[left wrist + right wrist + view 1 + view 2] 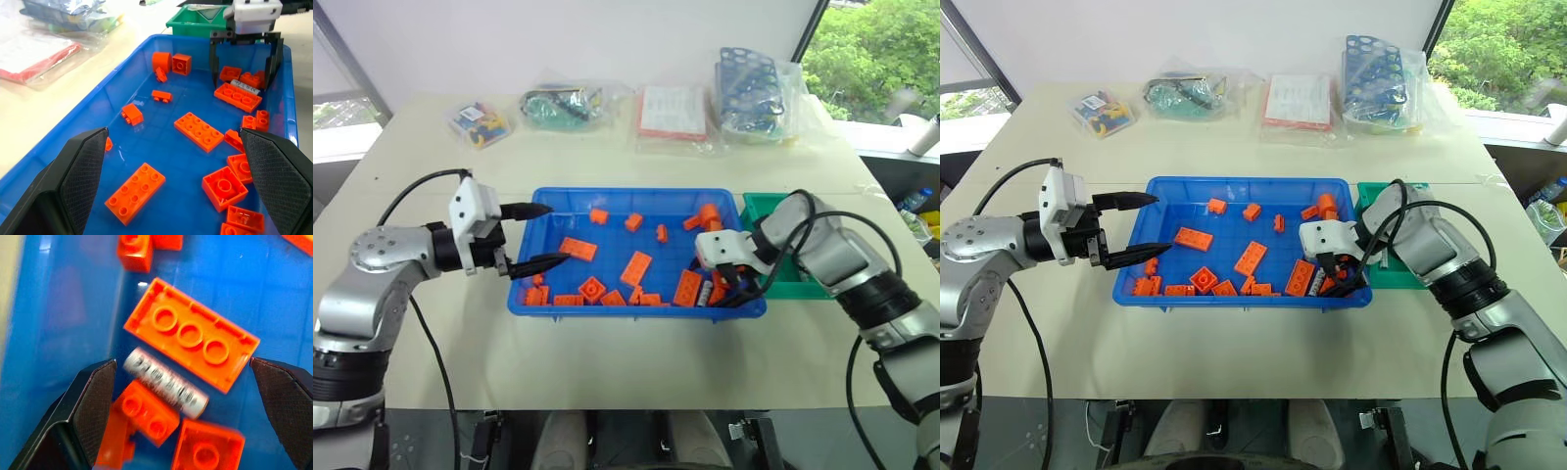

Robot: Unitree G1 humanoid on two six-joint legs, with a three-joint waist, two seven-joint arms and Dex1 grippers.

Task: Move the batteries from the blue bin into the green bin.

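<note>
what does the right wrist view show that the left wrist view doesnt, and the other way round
Right wrist view alone: the underside of a three-socket orange brick, close up, and print on the battery.

Left wrist view alone: the green bin, bagged items on the table, and the open right gripper above that battery, not touching it.

Both: the blue bin, orange bricks, the same silvery battery.

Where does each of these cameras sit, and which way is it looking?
Left and right eye views: on the head, looking forward and down at the table, both arms showing.
Left wrist view: on the left arm, looking along the open left gripper across the blue bin at the right gripper.
Right wrist view: on the right arm, looking down between open fingers at a battery among orange bricks.
Shared: the blue bin and bricks.
</note>
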